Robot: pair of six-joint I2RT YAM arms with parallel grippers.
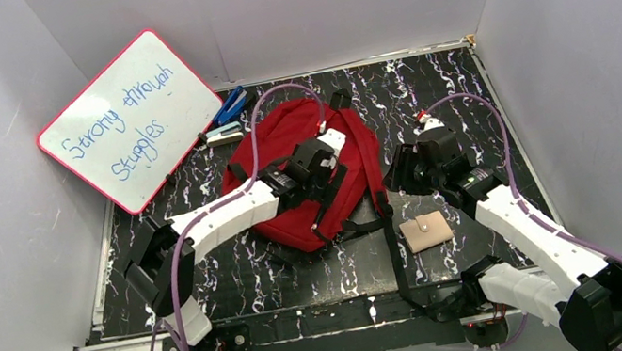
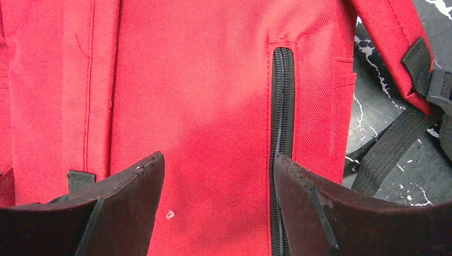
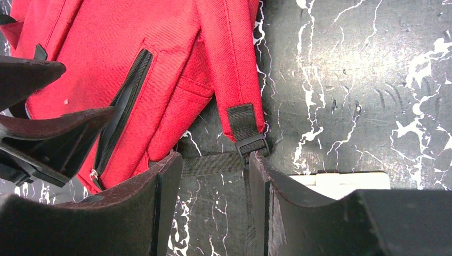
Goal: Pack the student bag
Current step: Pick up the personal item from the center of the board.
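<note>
Top, left-wrist and right-wrist views of one moment in packing. The student bag (image 1: 281, 135), a soft dark-red fabric backpack with black straps, lies flat on the black white-veined table (image 1: 239, 278) at mid-depth, between the two arms and nearer the left one. Its long axis runs near to far, leaning slightly rightward. Its black carry loop (image 1: 339, 99) points toward the back wall and its bottom edge toward the arm bases. The left gripper (image 1: 332, 143) hangs directly over the bag's upper right part. In its wrist view the jaws stand wide apart with only red cloth between them and hold nothing. An open black zipper (image 2: 282, 106) runs parallel to the fingers, just inside the right-hand one, so it follows the bag's long axis. The right gripper (image 1: 396, 178) hovers just beside the bag's right edge. Its jaws are partly open and grip nothing, and a black webbing strap (image 3: 213, 164) crosses the gap at the fingertips over bare table. A small beige wallet (image 1: 426, 231) lies near that arm, apart from the bag. The likely next move is putting the wallet into the open pocket. It turns on this alignment: the left gripper is already above the zipper line, and could hold the pocket open. The right gripper is placed to fetch the wallet.
</note>
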